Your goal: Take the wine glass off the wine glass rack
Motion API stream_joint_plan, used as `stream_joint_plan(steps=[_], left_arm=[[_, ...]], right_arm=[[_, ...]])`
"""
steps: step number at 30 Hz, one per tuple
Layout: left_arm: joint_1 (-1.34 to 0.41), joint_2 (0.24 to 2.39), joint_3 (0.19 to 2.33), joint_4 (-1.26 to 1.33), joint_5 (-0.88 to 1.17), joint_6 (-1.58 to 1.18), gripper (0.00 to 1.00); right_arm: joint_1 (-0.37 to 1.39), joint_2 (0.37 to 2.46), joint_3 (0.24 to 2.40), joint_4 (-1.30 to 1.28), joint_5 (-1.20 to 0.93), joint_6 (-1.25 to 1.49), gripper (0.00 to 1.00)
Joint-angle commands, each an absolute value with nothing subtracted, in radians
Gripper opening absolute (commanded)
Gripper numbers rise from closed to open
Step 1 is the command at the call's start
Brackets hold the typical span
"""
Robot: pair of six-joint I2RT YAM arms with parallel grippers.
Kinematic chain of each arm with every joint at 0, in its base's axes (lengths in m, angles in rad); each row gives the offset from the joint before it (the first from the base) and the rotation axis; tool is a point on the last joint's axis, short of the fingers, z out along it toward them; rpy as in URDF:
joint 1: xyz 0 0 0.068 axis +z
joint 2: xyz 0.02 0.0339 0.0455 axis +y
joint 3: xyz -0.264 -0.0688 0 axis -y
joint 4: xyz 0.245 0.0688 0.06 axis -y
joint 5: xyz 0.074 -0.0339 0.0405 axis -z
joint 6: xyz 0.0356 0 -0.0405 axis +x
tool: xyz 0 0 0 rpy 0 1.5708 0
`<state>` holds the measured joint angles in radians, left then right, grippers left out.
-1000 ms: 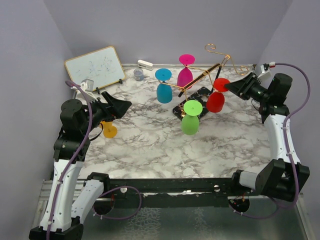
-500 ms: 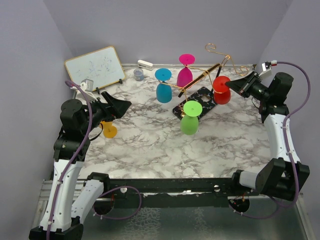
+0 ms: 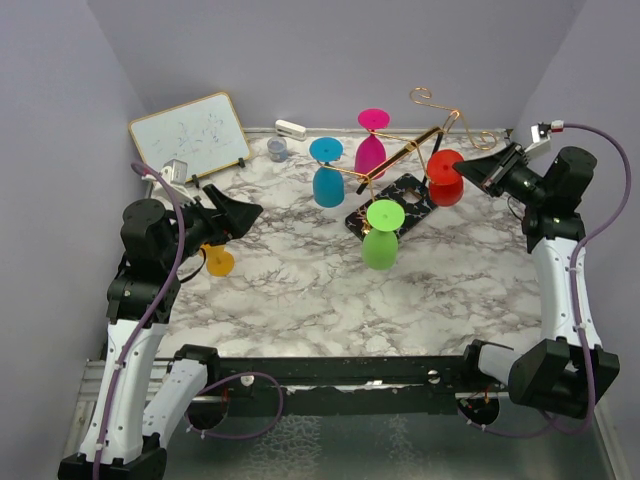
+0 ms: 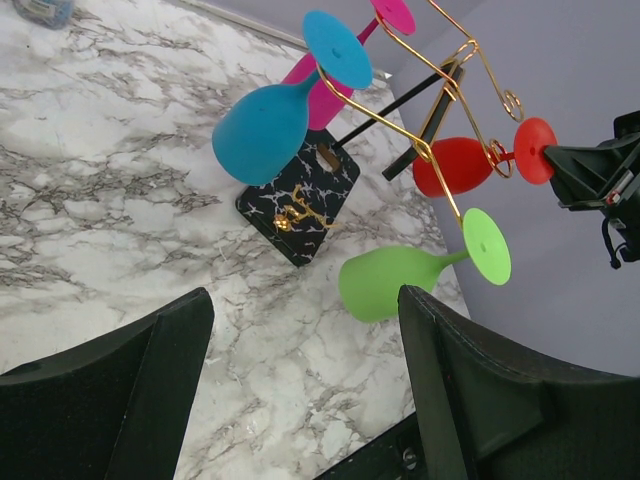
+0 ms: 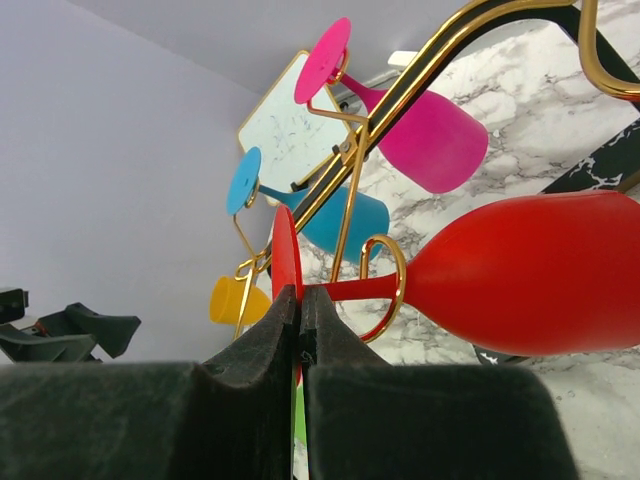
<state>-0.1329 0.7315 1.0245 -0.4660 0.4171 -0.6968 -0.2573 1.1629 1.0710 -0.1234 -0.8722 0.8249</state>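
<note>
Right pincer (image 5: pixel 300 300) clenched on the red wine glass (image 5: pixel 520 270) foot, hung in the wine glass rack (image 5: pixel 410 95), stem running down, bowl lowest, grip plain from my wrist, unclear from above

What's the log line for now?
right hand: shut on red wine glass foot | glass: on gold wire rack | left hand: open

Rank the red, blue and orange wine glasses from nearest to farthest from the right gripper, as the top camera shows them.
Measured from the right gripper:
1. red wine glass: on the right side of the rack, its foot pinched by the gripper.
2. blue wine glass: hanging on the rack's left side.
3. orange wine glass: far left, off the rack.
</note>
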Motion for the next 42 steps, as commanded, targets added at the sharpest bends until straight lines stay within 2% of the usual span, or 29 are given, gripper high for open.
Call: stream_joint_plan(steps=[1, 14, 28, 42], left_arm=[[-0.135, 0.716, 1.047, -0.473, 0.399, -0.682, 0.77], [-0.135, 0.709, 1.022, -0.465, 0.399, -0.690, 0.77], [-0.135, 0.715, 0.994, -0.429, 0.410, -0.715, 0.76], [-0.135, 0.712, 0.984, -0.434, 0.407, -0.716, 0.76]], right_arm=[[-0.261, 1.125, 1.126, -0.182, -0.876, 0.844, 0.01], [-0.261, 1.144, 1.132, -0.272, -0.966, 0.761, 0.01], [-0.254, 1.193, 1.140, -0.247, -1.042, 0.767, 0.01], [-0.177, 1.267, 1.219, -0.219, -0.974, 0.762, 0.01]])
